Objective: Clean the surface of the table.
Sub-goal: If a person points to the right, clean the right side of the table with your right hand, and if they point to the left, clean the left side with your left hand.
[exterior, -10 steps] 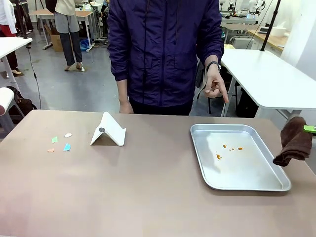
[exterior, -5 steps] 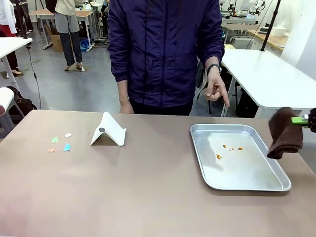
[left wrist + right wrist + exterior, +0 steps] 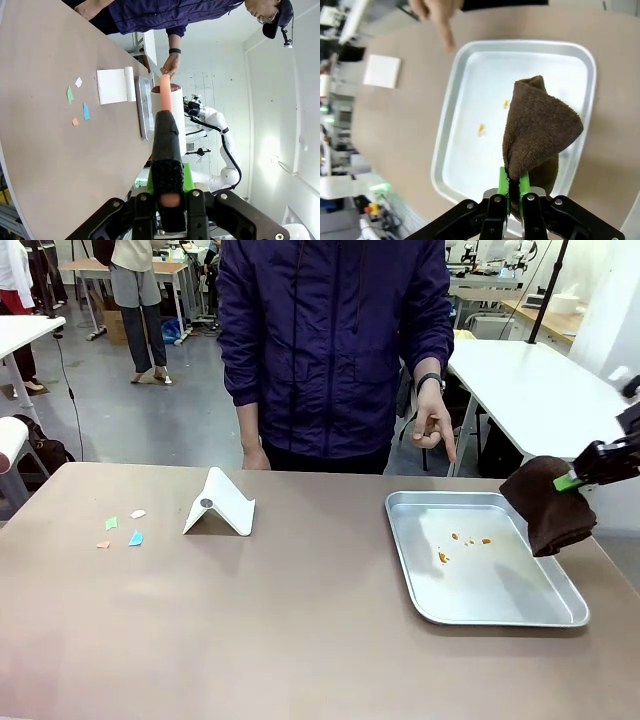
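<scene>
Wiping looks not yet begun: the right gripper (image 3: 572, 481) clamps a brown cloth (image 3: 545, 510) above the metal tray's (image 3: 500, 623) far right corner, the left gripper (image 3: 170, 192) pinches a black-handled tool (image 3: 166, 145), and next the cloth probably must descend into the tray beneath.

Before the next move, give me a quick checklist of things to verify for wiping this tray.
1. Right tool shut on the brown cloth: ok.
2. Left tool shut on the black stick with a pink end: ok.
3. Cloth down in the tray: not ok, it hangs over the metal tray.
4. Person's hand apart from the cloth: ok.
5. Table free of litter: not ok, paper scraps lie left of the white stand.
6. Tray clean: not ok, orange crumbs.
</scene>
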